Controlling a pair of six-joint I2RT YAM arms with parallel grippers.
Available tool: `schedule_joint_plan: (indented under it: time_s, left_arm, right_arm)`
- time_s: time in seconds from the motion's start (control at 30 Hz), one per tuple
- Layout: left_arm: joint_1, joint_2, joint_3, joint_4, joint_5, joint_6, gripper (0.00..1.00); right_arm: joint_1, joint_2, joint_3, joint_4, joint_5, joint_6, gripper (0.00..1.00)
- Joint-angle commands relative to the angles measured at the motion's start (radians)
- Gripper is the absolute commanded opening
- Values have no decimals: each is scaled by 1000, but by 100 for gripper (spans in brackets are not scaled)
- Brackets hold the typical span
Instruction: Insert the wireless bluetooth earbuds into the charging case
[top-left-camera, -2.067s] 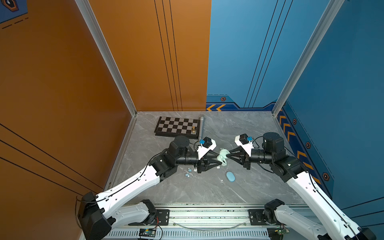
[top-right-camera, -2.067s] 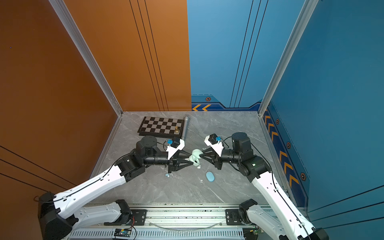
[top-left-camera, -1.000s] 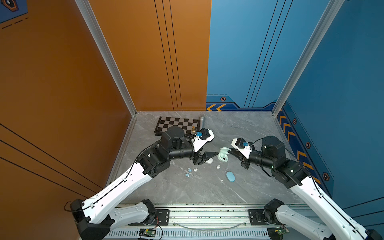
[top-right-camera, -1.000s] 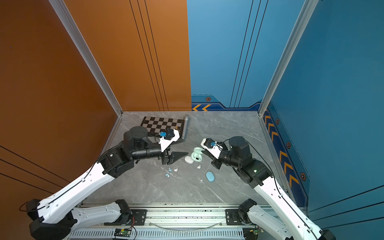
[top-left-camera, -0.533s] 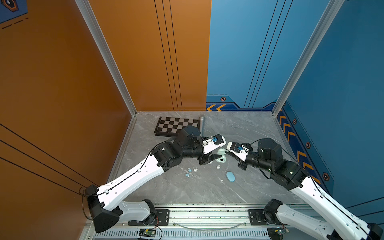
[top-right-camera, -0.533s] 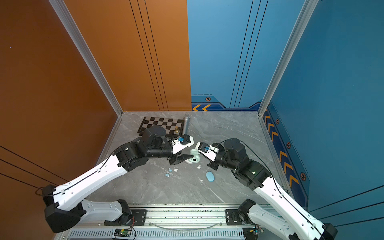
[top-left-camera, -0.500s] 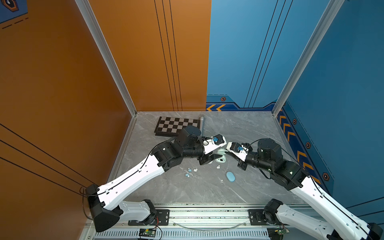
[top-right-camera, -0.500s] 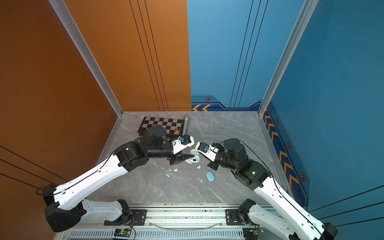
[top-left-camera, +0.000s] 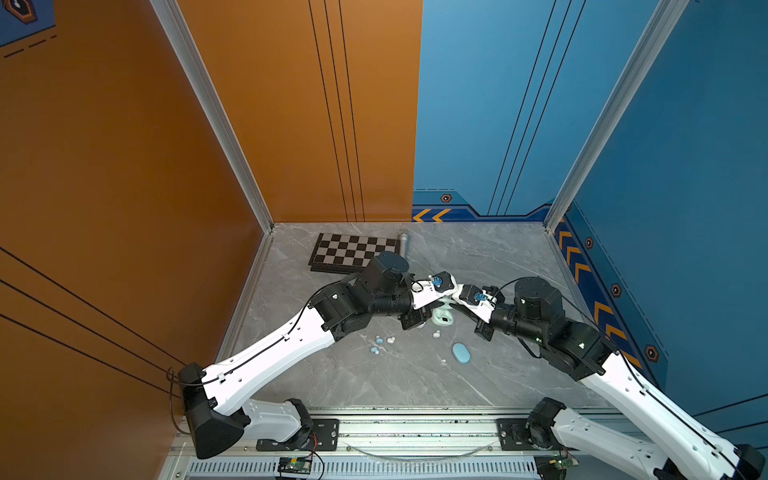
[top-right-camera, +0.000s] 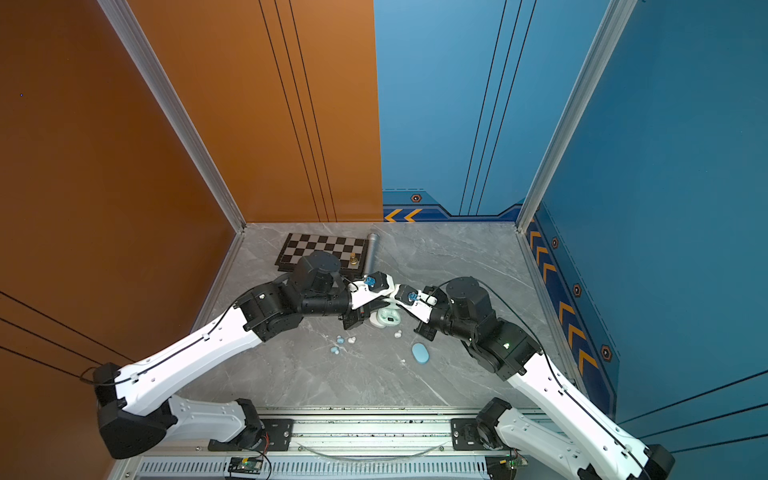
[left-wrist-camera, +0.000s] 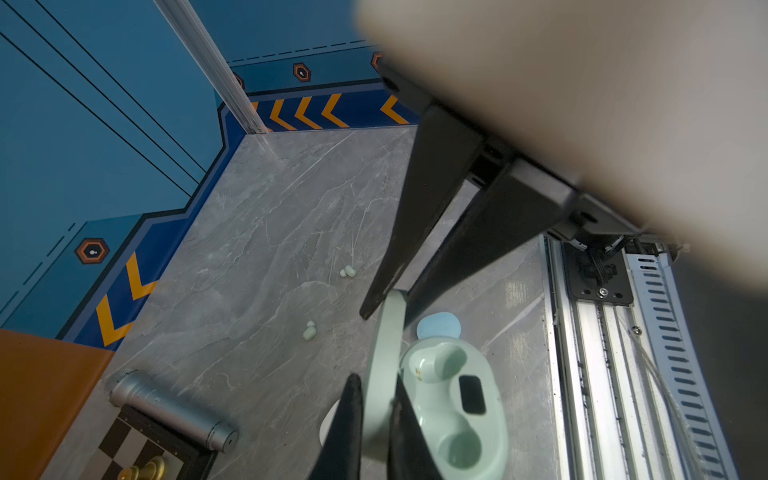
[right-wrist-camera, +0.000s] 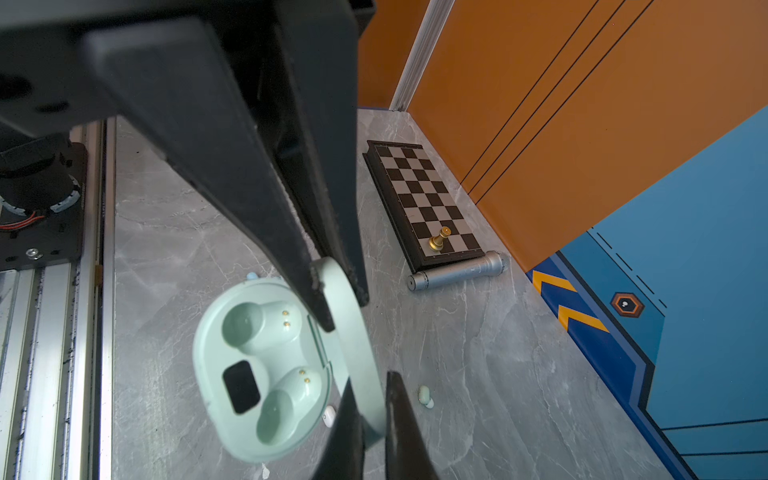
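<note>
Around the mint charging case (right-wrist-camera: 203, 345), which is held open above the grey table (top-left-camera: 374, 386), both pincers meet. The left gripper (left-wrist-camera: 376, 380) is clenched on one edge of the upright lid (left-wrist-camera: 384, 353), and the right gripper (right-wrist-camera: 370, 380) is clenched on the opposite edge. Three wireless earbuds (top-left-camera: 379, 340) lie loose on the table, left of the case in both top views. A pale bud (top-left-camera: 436, 333) lies just beside the case. A blue oval case (top-left-camera: 461, 353) lies closed nearby.
</note>
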Motion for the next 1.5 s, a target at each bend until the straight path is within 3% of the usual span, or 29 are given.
schedule_joint_plan:
  time_s: [0.0, 0.1, 0.27, 0.4, 0.5, 0.63, 0.67, 0.8, 0.87, 0.93, 1.03, 1.27, 1.47]
  left_arm:
    - [-8, 15, 32, -22, -3, -16, 0]
    - [-8, 17, 35, -23, -16, -32, 0]
    - [14, 6, 20, -22, -47, -84, 0]
    - [59, -14, -7, -12, -70, -164, 0]
    - [108, -33, -39, 2, -73, -234, 0]
    - [168, -68, -88, 28, -55, -310, 0]
    - [185, -81, -104, 40, -37, -330, 0]
    - [243, -143, -182, 116, 66, -409, 0]
    - [263, -173, -215, 147, 117, -437, 0]
    - [274, -201, -254, 188, 155, -462, 0]
    - [278, -239, -311, 235, 186, -498, 0]
    - [281, -291, -423, 289, 186, -575, 0]
    - [283, -314, -475, 358, 149, -633, 0]
  right_arm:
    - [7, -2, 26, 28, 5, -14, 0]
    - [6, -5, 23, 32, 2, -7, 0]
    - [-20, -37, 12, 37, -40, 12, 26]
    - [-50, -96, -1, 41, -61, 68, 40]
    - [-76, -135, -8, 49, -47, 184, 43]
    - [-115, -122, 7, 44, 203, 458, 55]
    - [-142, -100, 21, 23, 212, 512, 56]
    - [-279, 87, 136, -109, 36, 624, 58]
    - [-327, 220, 210, -187, -57, 643, 52]
    - [-351, 349, 277, -244, -151, 644, 49]
    - [-335, 527, 366, -329, -182, 579, 50]
    - [-277, 811, 479, -424, -6, 339, 57]
    - [-272, 1004, 587, -474, 106, 227, 59]
